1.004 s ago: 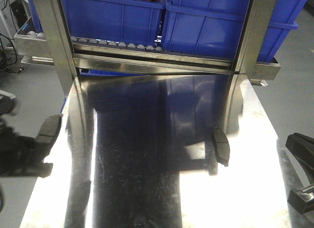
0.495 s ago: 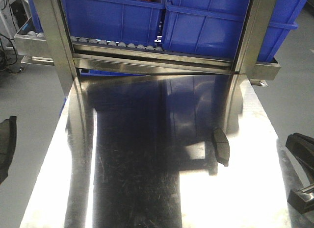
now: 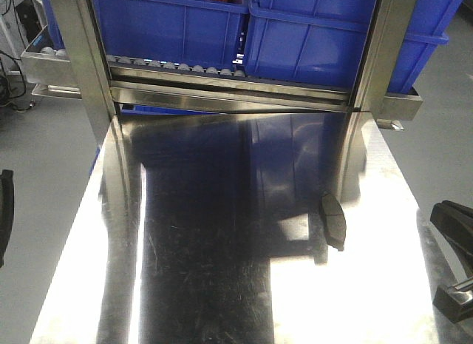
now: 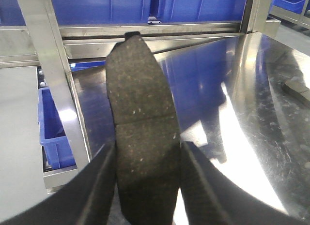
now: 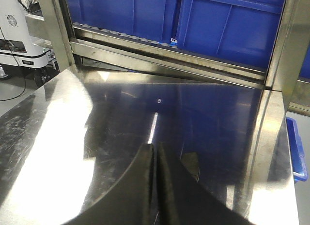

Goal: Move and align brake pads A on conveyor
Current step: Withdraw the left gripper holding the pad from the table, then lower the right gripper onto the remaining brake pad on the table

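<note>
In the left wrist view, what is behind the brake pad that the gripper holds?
Behind the brake pad are the steel table, a steel frame rail and blue bins. The pad covers part of the table and of the rail.

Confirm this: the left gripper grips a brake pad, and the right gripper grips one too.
Wrong on the right gripper: the right wrist view shows it shut and empty. The left gripper does grip a brake pad.
</note>
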Controlling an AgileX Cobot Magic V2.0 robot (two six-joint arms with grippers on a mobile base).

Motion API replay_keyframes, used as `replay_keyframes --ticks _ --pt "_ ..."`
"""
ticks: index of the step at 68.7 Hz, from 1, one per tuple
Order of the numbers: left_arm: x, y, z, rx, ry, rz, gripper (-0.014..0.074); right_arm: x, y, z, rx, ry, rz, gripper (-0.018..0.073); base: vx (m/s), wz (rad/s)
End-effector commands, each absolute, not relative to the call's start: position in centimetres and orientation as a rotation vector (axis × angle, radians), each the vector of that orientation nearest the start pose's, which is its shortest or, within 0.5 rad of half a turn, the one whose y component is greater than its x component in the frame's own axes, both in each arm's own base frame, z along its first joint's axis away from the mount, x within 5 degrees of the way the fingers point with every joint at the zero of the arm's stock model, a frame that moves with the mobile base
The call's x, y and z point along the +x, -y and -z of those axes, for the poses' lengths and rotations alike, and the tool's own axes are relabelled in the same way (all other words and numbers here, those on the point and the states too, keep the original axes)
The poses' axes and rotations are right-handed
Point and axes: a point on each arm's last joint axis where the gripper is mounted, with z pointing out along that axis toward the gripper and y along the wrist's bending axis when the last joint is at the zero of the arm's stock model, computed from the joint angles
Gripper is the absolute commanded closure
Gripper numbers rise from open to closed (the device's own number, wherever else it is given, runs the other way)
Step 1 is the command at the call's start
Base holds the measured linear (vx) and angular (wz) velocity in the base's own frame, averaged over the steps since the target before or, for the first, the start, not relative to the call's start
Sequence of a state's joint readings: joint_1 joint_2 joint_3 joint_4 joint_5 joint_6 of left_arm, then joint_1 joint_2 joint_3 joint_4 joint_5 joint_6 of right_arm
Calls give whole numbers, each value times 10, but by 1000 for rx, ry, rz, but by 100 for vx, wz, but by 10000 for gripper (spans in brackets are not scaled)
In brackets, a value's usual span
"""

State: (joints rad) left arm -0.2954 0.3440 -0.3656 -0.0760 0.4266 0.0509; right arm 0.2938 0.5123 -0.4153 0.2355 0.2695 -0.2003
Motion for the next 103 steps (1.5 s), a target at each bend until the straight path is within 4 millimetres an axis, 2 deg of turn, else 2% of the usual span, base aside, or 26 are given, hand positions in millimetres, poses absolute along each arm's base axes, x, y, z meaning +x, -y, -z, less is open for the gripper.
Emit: replay_keyframes --ticks 1,55,65,75,81,85,94,96,103 --pt "78 27 -294 257 -1747 265 536 107 -36 -306 -266 -1735 -269 567 0 0" --pt "78 27 -294 257 -1747 265 536 107 -36 -306 -264 -1731 -269 567 0 0" --pt "78 27 -294 257 -1747 265 536 108 -36 -308 -256 -1708 -267 538 0 0" --pt "78 27 -294 257 -1747 265 536 109 -35 -313 -209 -1665 -297 408 0 0" --pt "78 27 -294 257 -1747 265 536 109 -35 -313 -217 -1657 -285 256 0 0" --pt "78 27 -294 257 -1747 265 536 109 -35 -313 -236 -1654 -266 109 0 0" --pt "78 27 -294 257 -1747 265 536 117 -37 -309 -240 -1684 -260 -146 0 0" --pt "78 27 -294 257 -1747 265 536 119 -38 -307 -241 -1707 -264 -172 0 0" --pt "78 27 -294 257 -1747 265 536 130 -42 -298 -221 -1788 -289 -165 0 0"
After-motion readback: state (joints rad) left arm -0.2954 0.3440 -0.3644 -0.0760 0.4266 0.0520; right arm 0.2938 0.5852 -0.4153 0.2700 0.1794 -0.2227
